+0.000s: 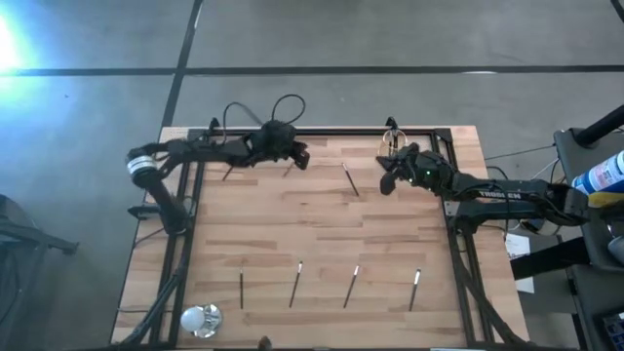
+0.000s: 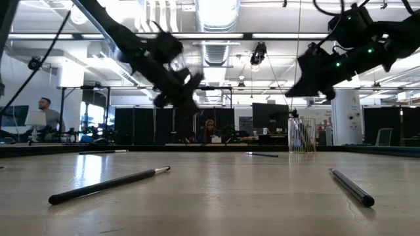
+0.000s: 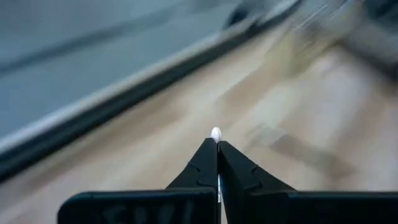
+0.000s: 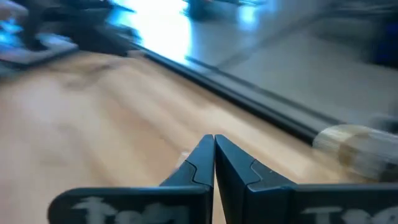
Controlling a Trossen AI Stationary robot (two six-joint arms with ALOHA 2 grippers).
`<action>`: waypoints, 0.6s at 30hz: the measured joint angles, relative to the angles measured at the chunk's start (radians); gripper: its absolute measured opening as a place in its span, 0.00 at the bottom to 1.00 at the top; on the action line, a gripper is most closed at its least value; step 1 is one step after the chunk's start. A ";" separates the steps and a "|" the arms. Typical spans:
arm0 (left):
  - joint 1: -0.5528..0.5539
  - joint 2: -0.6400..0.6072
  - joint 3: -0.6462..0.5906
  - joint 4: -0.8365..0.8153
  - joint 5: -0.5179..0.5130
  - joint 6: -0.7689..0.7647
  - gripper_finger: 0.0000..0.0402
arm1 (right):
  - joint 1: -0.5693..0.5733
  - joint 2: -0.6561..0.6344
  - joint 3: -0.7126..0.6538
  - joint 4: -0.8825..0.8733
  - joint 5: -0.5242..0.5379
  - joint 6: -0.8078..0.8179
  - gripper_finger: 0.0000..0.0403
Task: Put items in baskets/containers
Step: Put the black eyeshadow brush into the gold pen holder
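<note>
Non-task items in view

Wooden table (image 1: 322, 234) with dark frame rail (image 1: 322, 132); white shiny ball (image 1: 201, 318) resting at the table's near left corner (high view). Blue-capped bottle (image 1: 606, 174) stands off-table at right. Beyond the table, two seated persons (image 2: 44, 108) (image 2: 210, 128) at desks with monitors (image 2: 269, 117).

Several dark sticks (image 2: 108, 185) (image 2: 352, 187) on the table (image 2: 216, 196), both arms aloft, clear cup (image 2: 300, 136) beyond.
</note>
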 joint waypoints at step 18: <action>-0.287 -0.044 -0.142 0.823 0.058 -0.014 0.00 | 0.147 0.351 0.152 0.548 -0.295 0.184 0.34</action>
